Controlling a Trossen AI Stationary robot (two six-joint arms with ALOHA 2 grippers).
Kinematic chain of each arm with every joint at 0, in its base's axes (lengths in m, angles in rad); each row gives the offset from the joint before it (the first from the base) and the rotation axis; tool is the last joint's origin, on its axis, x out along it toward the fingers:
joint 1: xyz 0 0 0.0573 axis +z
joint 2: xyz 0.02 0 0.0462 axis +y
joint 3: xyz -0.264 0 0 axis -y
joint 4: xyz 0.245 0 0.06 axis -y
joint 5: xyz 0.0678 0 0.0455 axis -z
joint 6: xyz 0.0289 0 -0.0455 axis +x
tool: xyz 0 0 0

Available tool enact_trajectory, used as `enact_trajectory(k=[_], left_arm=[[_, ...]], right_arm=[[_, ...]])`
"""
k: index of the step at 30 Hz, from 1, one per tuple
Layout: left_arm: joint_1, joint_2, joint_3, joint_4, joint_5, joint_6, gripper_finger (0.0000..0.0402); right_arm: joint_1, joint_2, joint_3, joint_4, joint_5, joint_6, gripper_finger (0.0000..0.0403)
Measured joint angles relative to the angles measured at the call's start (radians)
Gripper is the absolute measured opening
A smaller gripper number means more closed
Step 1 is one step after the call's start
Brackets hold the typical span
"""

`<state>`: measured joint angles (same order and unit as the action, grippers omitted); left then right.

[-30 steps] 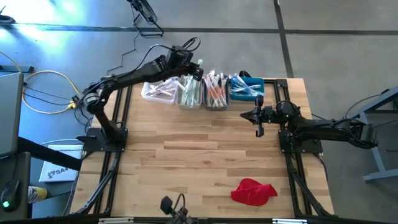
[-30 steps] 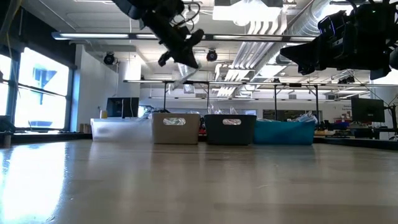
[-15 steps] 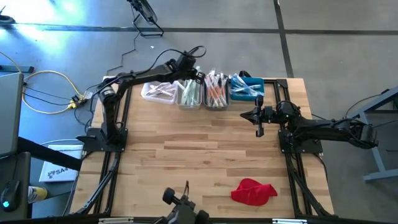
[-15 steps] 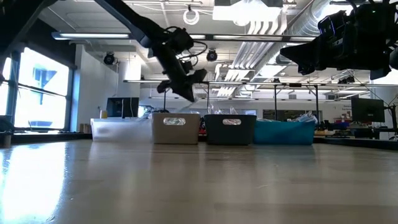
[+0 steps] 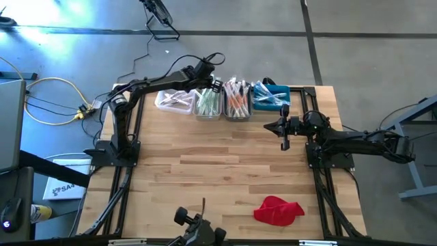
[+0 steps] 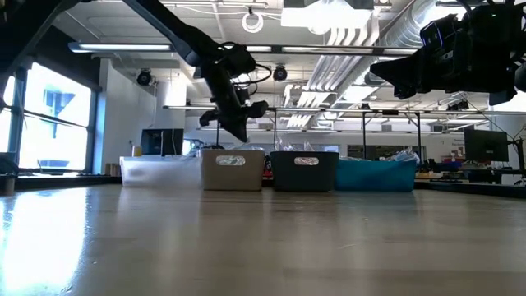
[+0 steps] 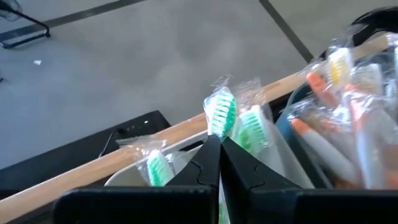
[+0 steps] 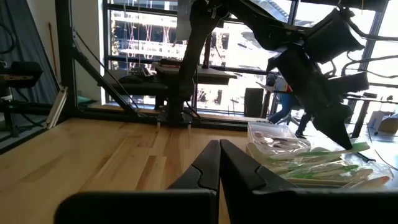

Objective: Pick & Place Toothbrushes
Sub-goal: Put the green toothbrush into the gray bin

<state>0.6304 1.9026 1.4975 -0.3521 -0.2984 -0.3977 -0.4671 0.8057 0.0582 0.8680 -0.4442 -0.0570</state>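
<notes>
A wooden worktop carries everything. Four small bins line its twelve o'clock edge. A red cloth lies near five o'clock.

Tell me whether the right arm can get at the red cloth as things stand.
Probably yes. The red cloth lies alone on the right arm's side of the table, with bare wood between it and the shut right pincer, which hangs nearer the bins. Nothing shows in the way.

The right claw has its two dark fingers pressed together above the wooden worktop. Beyond it, the left claw hangs over wrapped toothbrushes, close to a green-handled one.
</notes>
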Motion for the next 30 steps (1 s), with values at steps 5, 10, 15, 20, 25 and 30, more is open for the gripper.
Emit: enact_trajectory(k=[5, 10, 15, 20, 25, 30], left_arm=[[-0.002, 0.000, -0.022, -0.010, -0.008, -0.021, 0.0000], [-0.002, 0.000, -0.022, -0.012, -0.008, -0.027, 0.0000], [-0.002, 0.000, -0.022, -0.014, -0.008, -0.060, 0.0020], [-0.002, 0.000, -0.022, -0.011, -0.008, -0.061, 0.0066], [-0.002, 0.000, -0.022, -0.009, -0.007, -0.055, 0.0098], [-0.002, 0.000, -0.022, 0.031, -0.005, -0.055, 0.0105]], right_arm=[[0.000, 0.000, 0.000, 0.000, 0.000, 0.000, 0.0002], [0.000, 0.000, 0.000, -0.001, 0.000, 0.000, 0.0002], [0.000, 0.000, 0.000, -0.001, 0.000, 0.000, 0.0002], [0.000, 0.000, 0.000, -0.001, 0.000, 0.000, 0.0002], [0.000, 0.000, 0.000, -0.001, 0.000, 0.000, 0.0002], [0.000, 0.000, 0.000, -0.001, 0.000, 0.000, 0.0002]])
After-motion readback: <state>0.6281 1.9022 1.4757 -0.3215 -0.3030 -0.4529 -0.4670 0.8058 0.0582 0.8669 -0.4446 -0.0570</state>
